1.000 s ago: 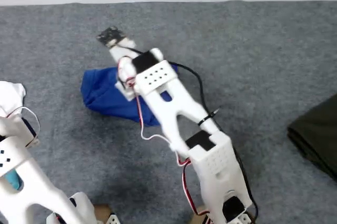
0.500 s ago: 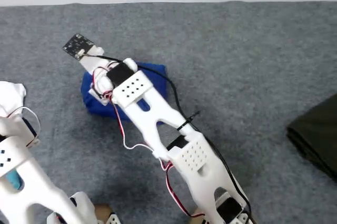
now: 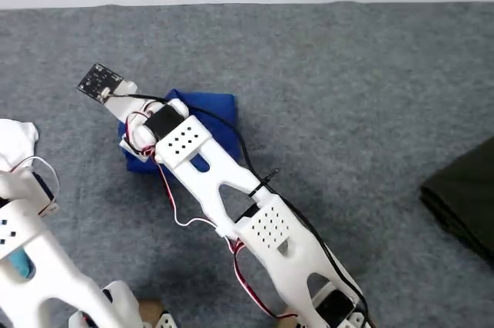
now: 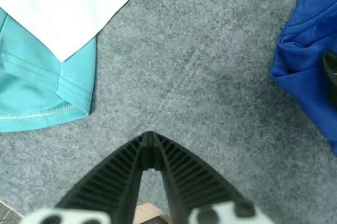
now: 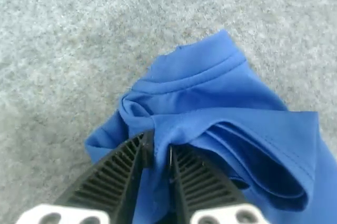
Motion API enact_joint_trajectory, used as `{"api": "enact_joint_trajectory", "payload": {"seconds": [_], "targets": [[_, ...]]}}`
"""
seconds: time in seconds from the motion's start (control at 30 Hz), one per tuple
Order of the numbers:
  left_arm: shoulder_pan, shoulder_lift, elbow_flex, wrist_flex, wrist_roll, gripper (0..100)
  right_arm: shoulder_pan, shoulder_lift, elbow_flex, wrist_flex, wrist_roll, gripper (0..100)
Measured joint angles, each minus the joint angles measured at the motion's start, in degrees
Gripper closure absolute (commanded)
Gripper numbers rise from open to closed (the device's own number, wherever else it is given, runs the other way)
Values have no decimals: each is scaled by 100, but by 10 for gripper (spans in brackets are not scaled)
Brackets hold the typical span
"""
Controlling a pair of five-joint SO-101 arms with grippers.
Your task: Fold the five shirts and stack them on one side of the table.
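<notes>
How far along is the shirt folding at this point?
Looks done: white shirt lying over teal shirt at the left. In hand: right jaws shut on the rumpled blue shirt. Left: finishing that fold, then the dark shirt at the right edge.

— What colour is the crumpled blue fabric shirt (image 5: 226,87), exactly?
— Plain royal blue, no print, darker inside its folds. The felt table cover (image 3: 370,81) is a mottled mid-grey.
— And the other clothes?
— The flat white cloth shirt (image 4: 63,2) is plain. The turquoise knit shirt (image 4: 31,97) has matching stitching along its hem. The dark folded garment (image 3: 463,197) looks blackish olive.
— The machines?
— The white plastic arm (image 3: 270,224) carries red, white and black wires. The left gripper (image 4: 152,138) and the right gripper (image 5: 156,147) have black ribbed fingers.
</notes>
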Motion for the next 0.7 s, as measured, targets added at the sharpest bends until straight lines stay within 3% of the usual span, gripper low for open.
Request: {"api": "enact_joint_trajectory", "payload": {"seconds": [0.13, 0.2, 0.7], "targets": [[0, 0, 0, 0, 0, 996, -35, 114, 0, -44, 202, 749], [0, 0, 0, 0, 0, 996, -88, 114, 0, -44, 229, 708], [0, 0, 0, 0, 0, 996, -202, -651, -1855, 1160, 677, 685]]}}
